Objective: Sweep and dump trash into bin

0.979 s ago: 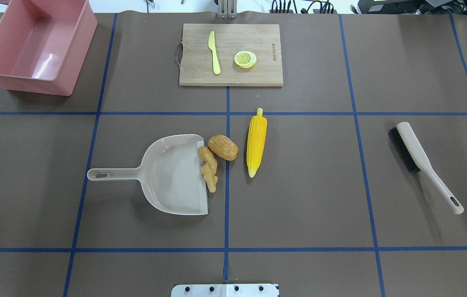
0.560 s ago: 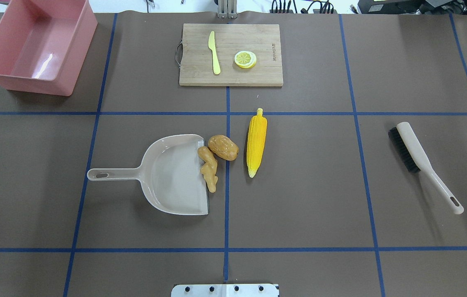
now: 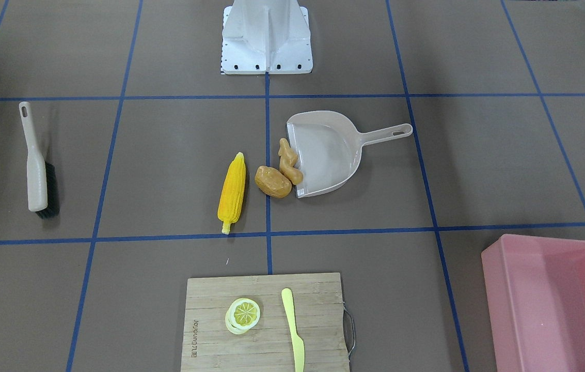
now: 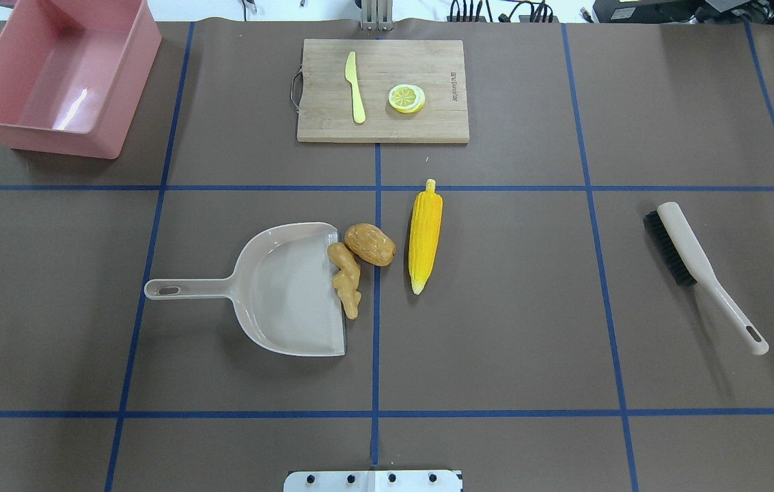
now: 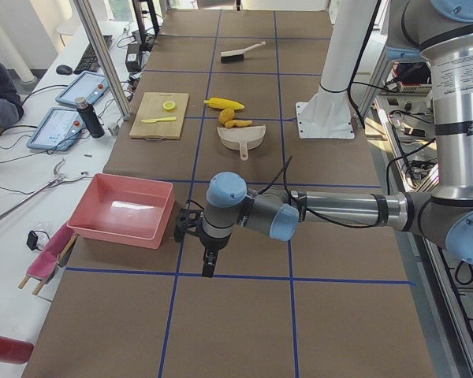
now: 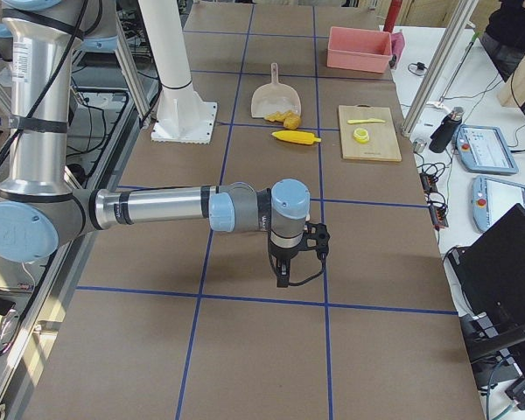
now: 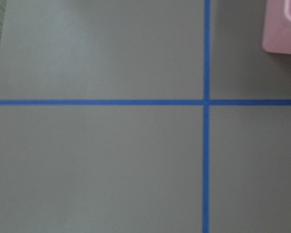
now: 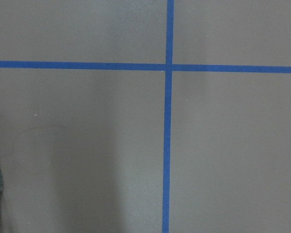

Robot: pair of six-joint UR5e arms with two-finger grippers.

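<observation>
— Trash [image 4: 369,244]: in yet? Grippers first.
— Left gripper [image 5: 208,266] hangs over bare table [image 4: 496,342] near the bin [image 4: 52,140]; right gripper [image 6: 283,276] over the opposite end. Both are wide open.
— And the trash?
— Mid-table, outside the bin. Ginger [image 4: 346,279] lies on the dustpan [image 4: 277,294] lip, potato [image 4: 369,244] touching it, corn [image 4: 425,236] just beside.

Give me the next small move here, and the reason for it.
Probably bring the right end effector over to the brush handle. The brush lies free on the robot's right, nothing gripping it. The corn and potato sit outside the dustpan, and the ginger is only at its lip.
</observation>
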